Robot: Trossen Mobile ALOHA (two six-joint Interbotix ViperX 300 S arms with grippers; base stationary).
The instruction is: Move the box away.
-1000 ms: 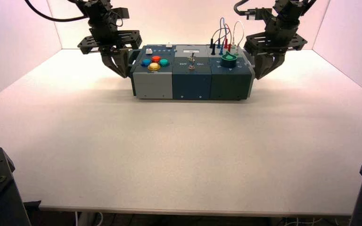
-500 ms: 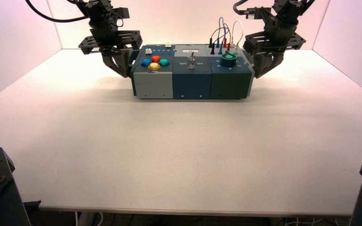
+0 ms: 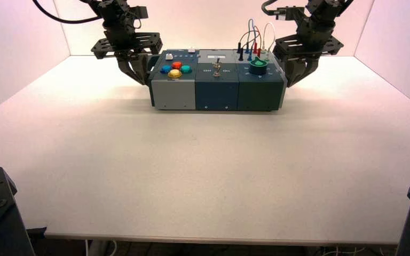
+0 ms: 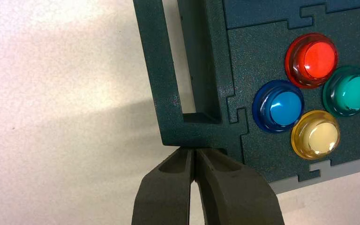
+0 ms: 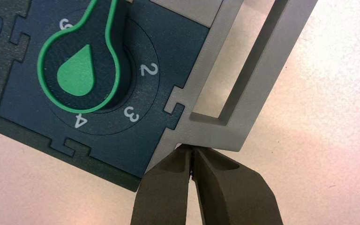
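Box (image 3: 217,85); four round buttons (image 4: 317,60); two shut grippers (image 3: 136,72) at its ends.

A pale tabletop (image 3: 192,176) between pinkish side walls (image 3: 16,58), thin cables (image 3: 344,250) below its edge

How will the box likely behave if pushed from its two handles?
The box looks rigid, so it should slide as one piece. Low and wide, it seems unlikely to tip. The looped wires look floppy and may sway.
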